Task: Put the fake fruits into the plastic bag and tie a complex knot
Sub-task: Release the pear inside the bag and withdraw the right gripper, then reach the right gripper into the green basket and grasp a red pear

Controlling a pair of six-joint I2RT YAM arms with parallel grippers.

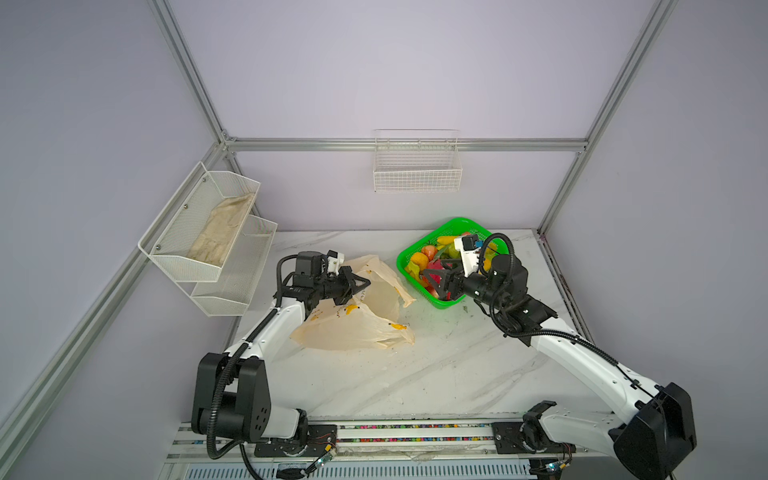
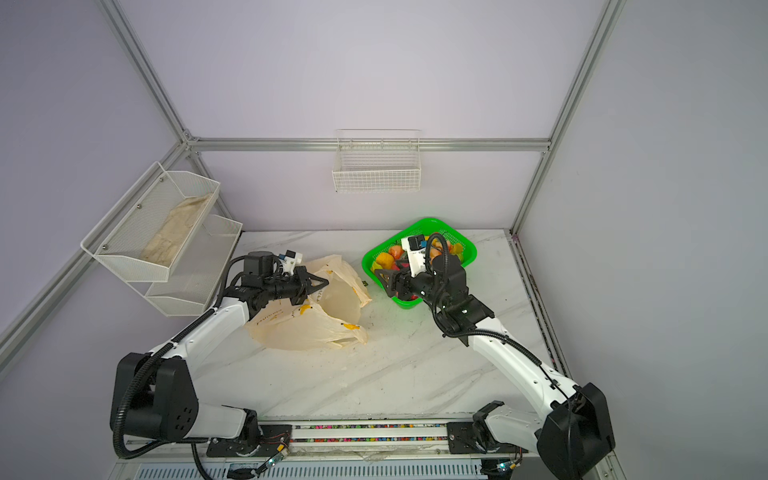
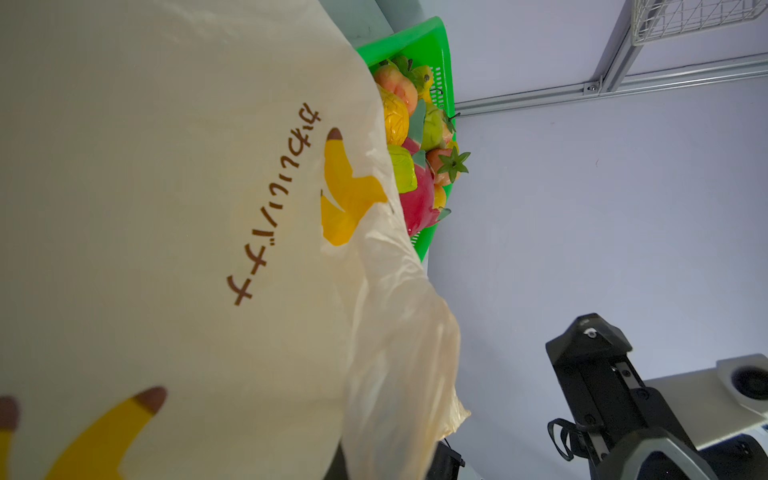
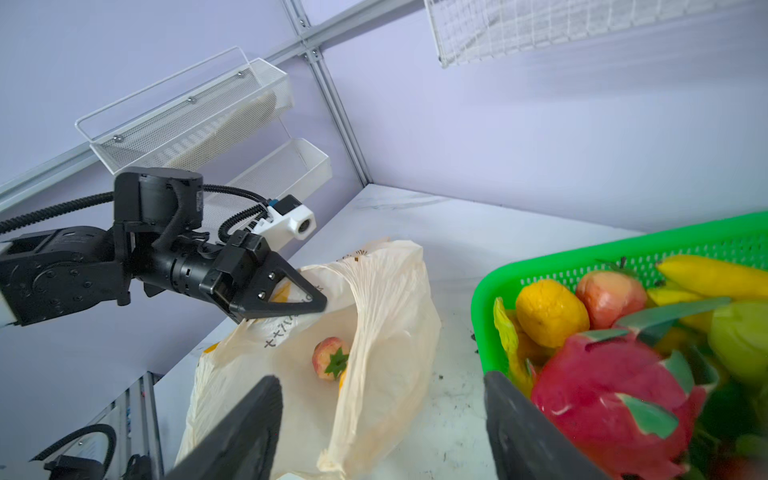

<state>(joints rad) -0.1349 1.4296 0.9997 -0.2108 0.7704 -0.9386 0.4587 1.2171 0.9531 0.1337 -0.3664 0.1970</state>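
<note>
Black shoulder housings [image 1: 232, 399] sit closest in both top views; past them the left gripper [image 1: 363, 284] is pinched shut on the upper rim of the plastic bag [image 1: 353, 332], lifting its mouth toward the green basket [image 1: 444, 305], likely so fruit can drop in. Across from it the right gripper [image 1: 434, 282] hovers at the basket's near edge over the fake fruits [image 1: 420, 259], jaws spread and empty. Left wrist view shows mostly the bag's printed wall, with the basket behind it. Right wrist view shows one small reddish fruit [image 4: 330, 359], perhaps a strawberry, inside the bag, and a pink dragon fruit [image 4: 602, 386] just beside one finger [image 4: 528, 436], probably the next pick. No knot is tied.
</note>
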